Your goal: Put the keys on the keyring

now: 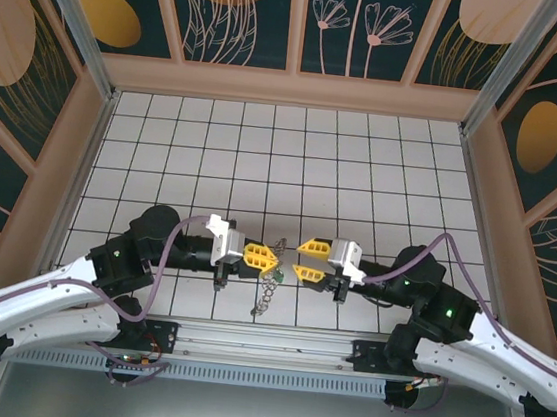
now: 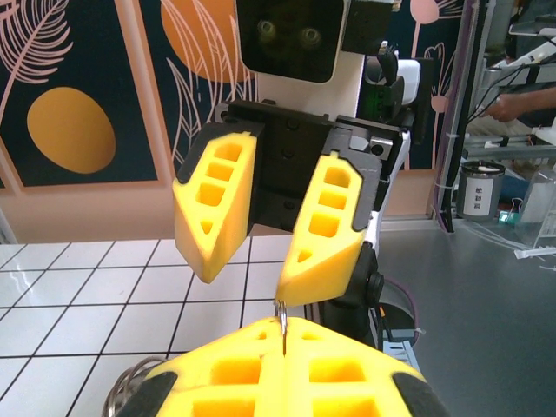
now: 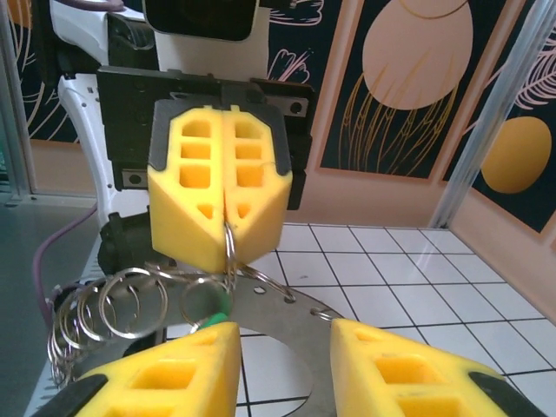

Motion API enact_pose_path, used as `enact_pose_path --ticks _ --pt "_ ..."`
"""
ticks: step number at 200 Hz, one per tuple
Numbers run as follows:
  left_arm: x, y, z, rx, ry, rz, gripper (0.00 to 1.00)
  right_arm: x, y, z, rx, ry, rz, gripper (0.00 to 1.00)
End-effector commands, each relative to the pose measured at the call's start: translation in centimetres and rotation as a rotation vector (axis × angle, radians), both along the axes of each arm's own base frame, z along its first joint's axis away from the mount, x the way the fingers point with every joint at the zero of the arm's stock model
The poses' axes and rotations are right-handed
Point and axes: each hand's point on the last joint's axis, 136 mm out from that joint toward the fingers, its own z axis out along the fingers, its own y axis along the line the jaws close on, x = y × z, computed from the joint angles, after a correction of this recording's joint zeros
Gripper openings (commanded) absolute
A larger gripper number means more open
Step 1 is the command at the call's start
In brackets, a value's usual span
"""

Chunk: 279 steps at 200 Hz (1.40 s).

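The keyring (image 3: 287,317) is a flat grey metal loop with several small split rings (image 3: 104,308) linked to it. It hangs from my left gripper (image 2: 283,323), which is shut on one thin ring (image 3: 229,252) between its yellow fingers (image 3: 221,187). A small green key (image 3: 213,322) shows just below that ring, beside my right gripper's left fingertip. My right gripper (image 3: 285,340) faces the left one, open, with nothing between its fingers. In the top view the two grippers (image 1: 271,259) (image 1: 300,256) face each other with a small gap between their tips above the near tiles, with the keyring (image 1: 267,290) dangling below.
The white tiled floor (image 1: 284,159) stretches behind the grippers to the wooden walls (image 1: 292,87). The metal base rail (image 1: 263,348) runs along the near edge, under both arms.
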Motion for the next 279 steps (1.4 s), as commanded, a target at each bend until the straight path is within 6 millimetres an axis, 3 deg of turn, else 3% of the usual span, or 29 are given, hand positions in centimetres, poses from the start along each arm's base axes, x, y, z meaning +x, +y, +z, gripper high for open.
enact_pose_path --ticks 1,64,173,246,279 --pt "-0.6 -0.1 2.3 -0.052 -0.046 -0.03 0.0 -0.5 0.8 0.1 0.023 0.001 0.043 0.33" --pt "-0.6 -0.2 2.2 -0.048 -0.046 -0.036 0.0 -0.7 1.5 0.0 0.053 0.003 0.069 0.33" --pt "-0.4 -0.4 1.7 -0.027 -0.037 -0.035 0.0 -0.9 1.8 -0.1 0.056 0.002 0.093 0.1" --pt "-0.3 -1.0 1.0 0.001 -0.021 -0.048 0.0 -0.8 1.7 -0.2 0.064 -0.005 0.082 0.18" --pt "-0.3 -1.1 1.0 0.007 -0.019 -0.05 0.0 -0.8 1.6 -0.1 0.061 -0.008 0.081 0.02"
